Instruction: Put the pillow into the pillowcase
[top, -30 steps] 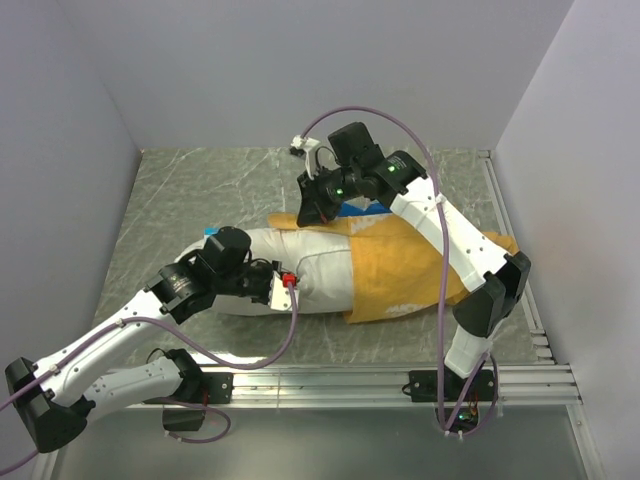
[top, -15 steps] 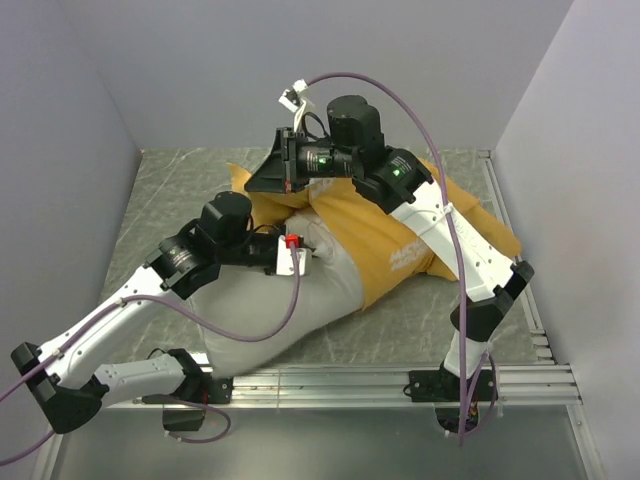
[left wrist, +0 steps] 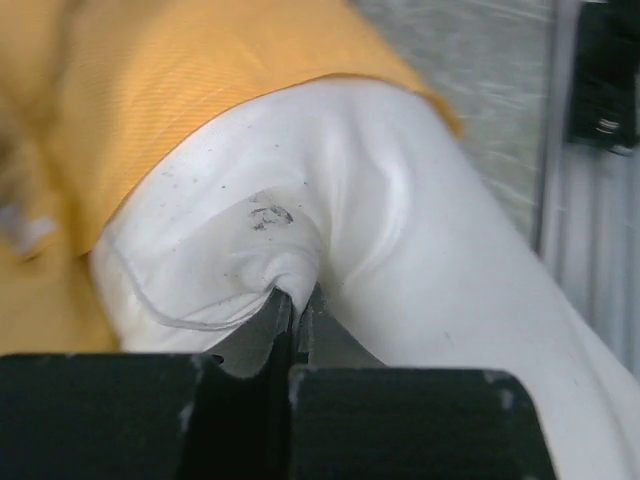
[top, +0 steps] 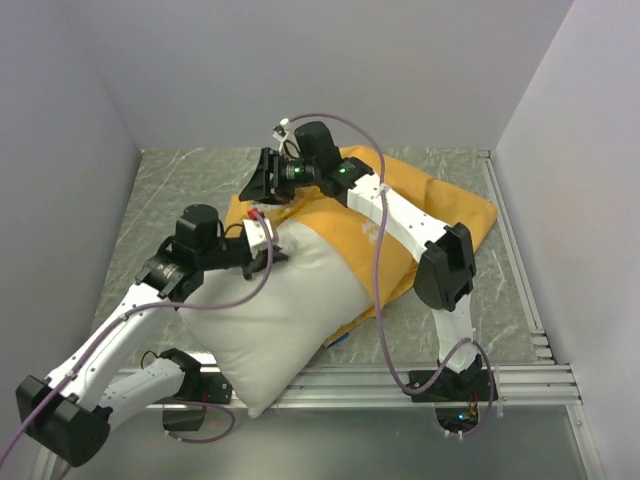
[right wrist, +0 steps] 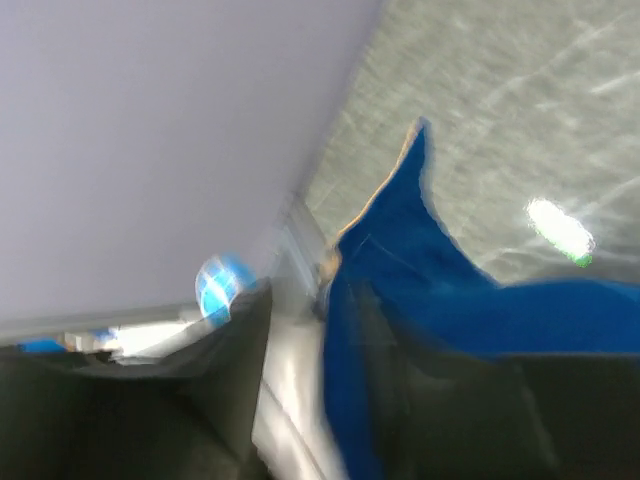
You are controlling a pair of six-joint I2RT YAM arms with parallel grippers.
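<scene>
The pillow [top: 265,330] is about half in: its near end lies bare, overhanging the table [top: 180,190] edge. The left gripper [left wrist: 295,312] pinches pillow fabric. Beyond, the pillowcase [top: 440,205] covers the rest. The right gripper [top: 255,188] sits at its blue edge, its grip lost in blur.

Everything here is smeared with blur. The pillowcase [right wrist: 400,262] shows its blue face, a fold rising to a point with a thin orange edge on its left side. Behind and right of it lies the grey marbled bench [right wrist: 520,110], a bright glare spot [right wrist: 560,228] just beside the cloth. Left of it stands a pale wall [right wrist: 150,120]. Below it, the right gripper's [right wrist: 310,390] dark jaws stand apart, with blue cloth trailing down between them.
</scene>
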